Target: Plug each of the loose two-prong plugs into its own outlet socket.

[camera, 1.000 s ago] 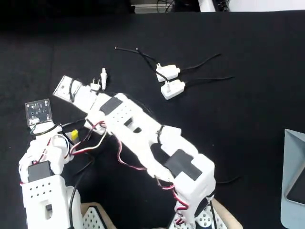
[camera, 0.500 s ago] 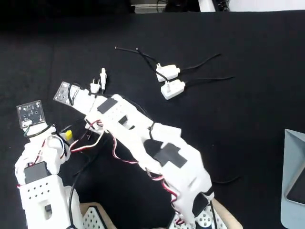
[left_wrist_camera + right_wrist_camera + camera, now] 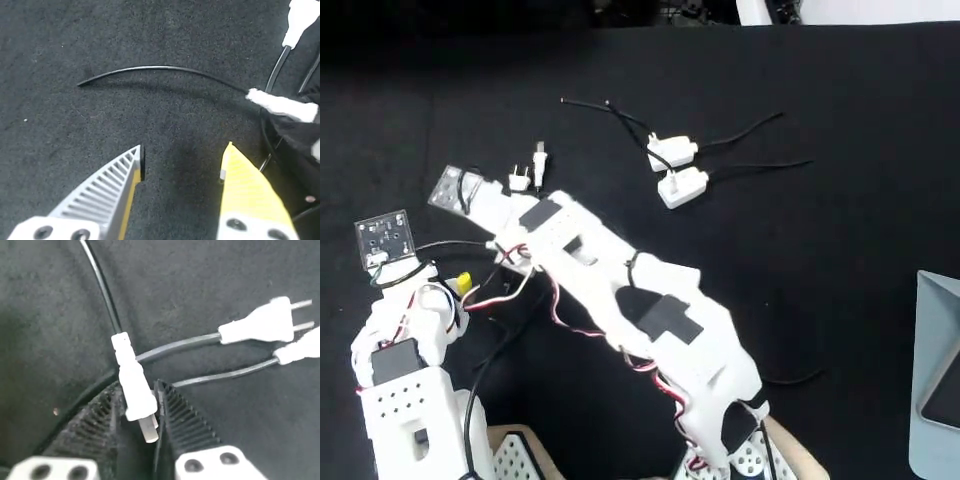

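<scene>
Pinching one plug [image 3: 129,372] of three, the right gripper [image 3: 139,390] sits left of two sockets [image 3: 672,152]; the left gripper [image 3: 184,150], spread, hangs over open black cloth [image 3: 75,125].

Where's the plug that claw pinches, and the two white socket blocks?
pinched plug [image 3: 134,385]: right wrist view, its white body.
farther socket block [image 3: 673,151]: high view, its top face.
nearer socket block [image 3: 683,186]: high view, its top face.

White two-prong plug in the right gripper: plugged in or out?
Out. The white two-prong plug sits between the right gripper's black fingers, prongs bare, no socket around them.
</scene>
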{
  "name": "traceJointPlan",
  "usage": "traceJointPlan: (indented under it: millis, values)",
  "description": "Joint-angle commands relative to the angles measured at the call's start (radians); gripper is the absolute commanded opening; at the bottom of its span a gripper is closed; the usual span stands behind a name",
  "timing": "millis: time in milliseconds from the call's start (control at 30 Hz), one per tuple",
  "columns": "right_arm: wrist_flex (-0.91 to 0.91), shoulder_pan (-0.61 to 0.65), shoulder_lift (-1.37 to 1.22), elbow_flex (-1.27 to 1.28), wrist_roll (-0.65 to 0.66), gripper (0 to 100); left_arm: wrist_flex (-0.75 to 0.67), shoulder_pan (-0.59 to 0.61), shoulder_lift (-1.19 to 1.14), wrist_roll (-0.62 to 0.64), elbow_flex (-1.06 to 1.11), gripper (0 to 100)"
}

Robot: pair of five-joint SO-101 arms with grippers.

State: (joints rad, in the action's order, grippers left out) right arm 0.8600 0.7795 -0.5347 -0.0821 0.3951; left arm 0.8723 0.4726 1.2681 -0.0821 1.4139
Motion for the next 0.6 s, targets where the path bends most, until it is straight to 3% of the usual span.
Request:
traceJointPlan:
  millis: [0,367,567]
  values:
    - [0.08,-0.049,0.131,-0.048,-0.037,1.1,-0.026,0.004,0.015,0.005,-0.016,26]
    - [0.514,-0.193,0.409,-0.047,-0.172,1.1,-0.026,0.002,0.015,0.005,-0.015,26]
    - [0.582,-0.192,0.501,0.128,-0.172,1.1,-0.026,0.002,0.015,0.003,-0.015,26]
